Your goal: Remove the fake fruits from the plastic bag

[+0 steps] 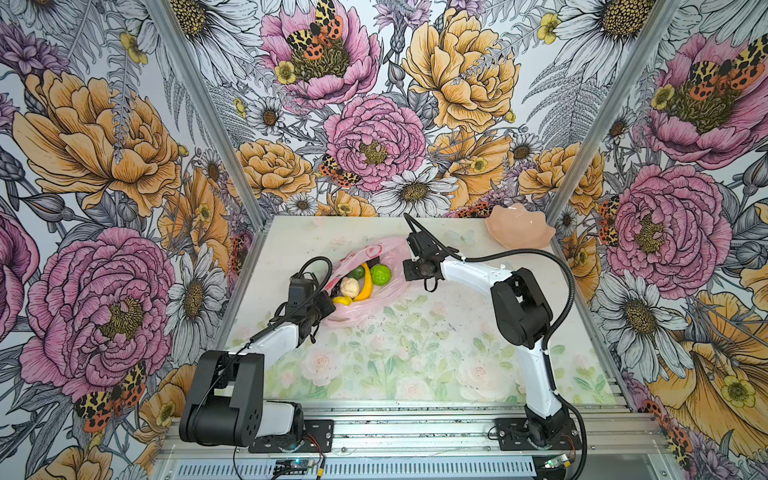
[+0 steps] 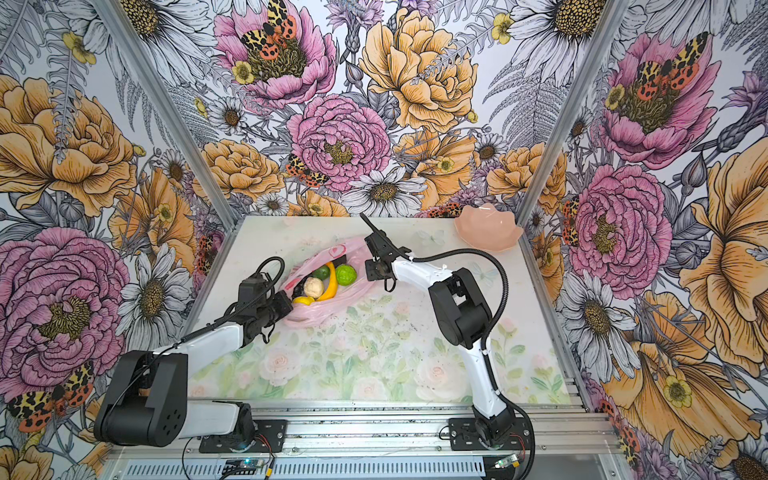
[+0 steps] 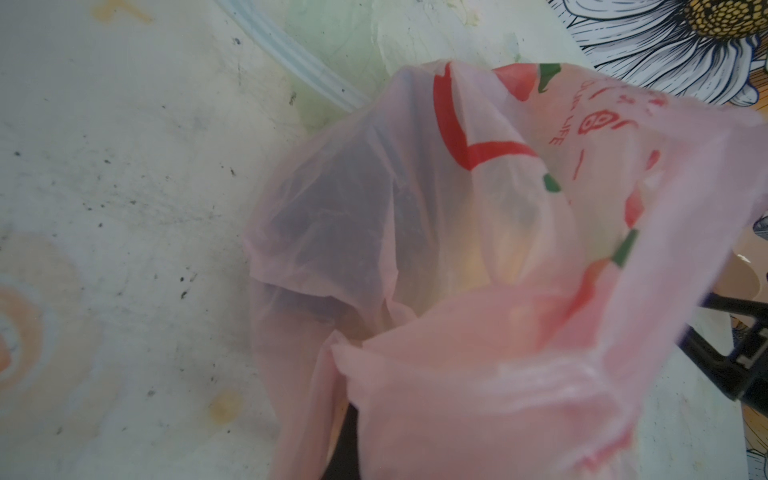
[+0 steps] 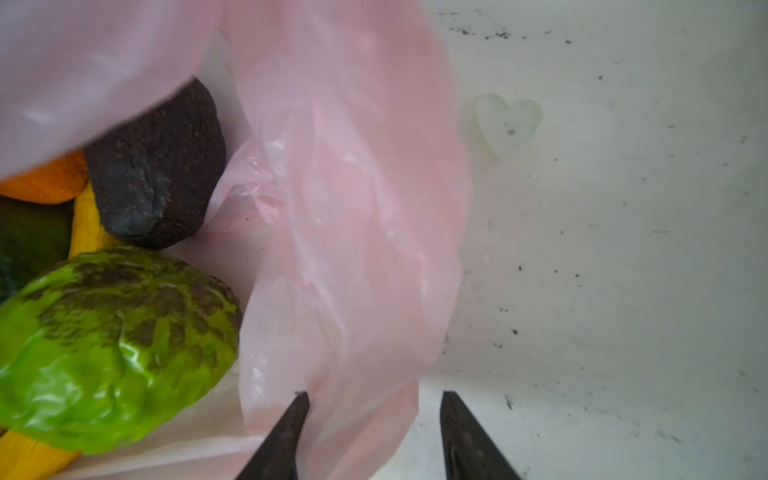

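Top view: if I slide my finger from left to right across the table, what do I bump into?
left gripper → lemon → cream-white knobbly piece → banana → bright green lime → right gripper → peach bowl

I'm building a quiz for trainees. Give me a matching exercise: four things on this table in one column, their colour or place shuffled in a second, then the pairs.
1 bowl
2 banana
3 avocado
4 knobbly piece

A dark, in the plastic bag
B peach, far right corner of the table
C cream-white, in the bag
D yellow, curved, in the bag

Pairs: 1-B, 2-D, 3-A, 4-C.
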